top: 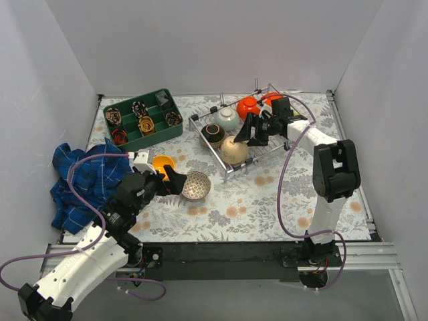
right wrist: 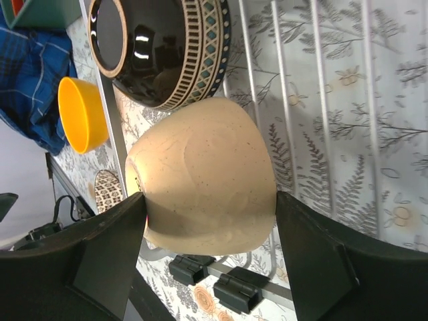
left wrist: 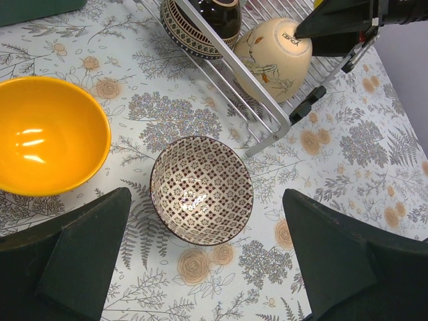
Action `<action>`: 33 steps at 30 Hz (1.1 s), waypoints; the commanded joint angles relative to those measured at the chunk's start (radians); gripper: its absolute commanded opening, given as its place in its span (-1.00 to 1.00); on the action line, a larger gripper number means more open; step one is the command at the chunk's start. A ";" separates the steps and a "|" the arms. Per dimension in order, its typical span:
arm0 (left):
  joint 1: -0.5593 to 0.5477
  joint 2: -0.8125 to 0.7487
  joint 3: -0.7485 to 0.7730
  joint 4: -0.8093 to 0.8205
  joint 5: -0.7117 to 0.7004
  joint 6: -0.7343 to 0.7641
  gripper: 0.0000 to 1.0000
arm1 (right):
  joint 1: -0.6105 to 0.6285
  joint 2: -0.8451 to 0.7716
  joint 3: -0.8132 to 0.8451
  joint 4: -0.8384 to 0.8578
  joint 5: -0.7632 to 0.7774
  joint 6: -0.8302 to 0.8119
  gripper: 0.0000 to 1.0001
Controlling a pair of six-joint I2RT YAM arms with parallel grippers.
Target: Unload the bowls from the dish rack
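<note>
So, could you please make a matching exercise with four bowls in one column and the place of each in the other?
Bowls
1. yellow bowl
2. patterned bowl
3. beige bowl
4. dark brown bowl

Places
A. in the rack, between the fingers of the right gripper
B. on the table, nearest the blue cloth
C. in the rack, no fingers around it
D. on the table, just outside the rack's corner

Pairs: 1-B, 2-D, 3-A, 4-C
</note>
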 commanded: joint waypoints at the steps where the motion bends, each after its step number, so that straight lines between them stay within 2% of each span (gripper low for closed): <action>1: 0.003 0.002 0.000 0.006 -0.005 0.014 0.96 | -0.044 -0.011 0.006 0.058 0.004 -0.020 -0.60; 21: 0.003 -0.007 -0.002 0.000 -0.006 0.011 0.96 | -0.054 -0.138 0.035 0.109 -0.048 -0.060 -0.80; 33: 0.004 -0.007 0.000 -0.004 0.006 0.005 0.96 | -0.035 -0.238 0.009 0.085 0.053 -0.235 -0.88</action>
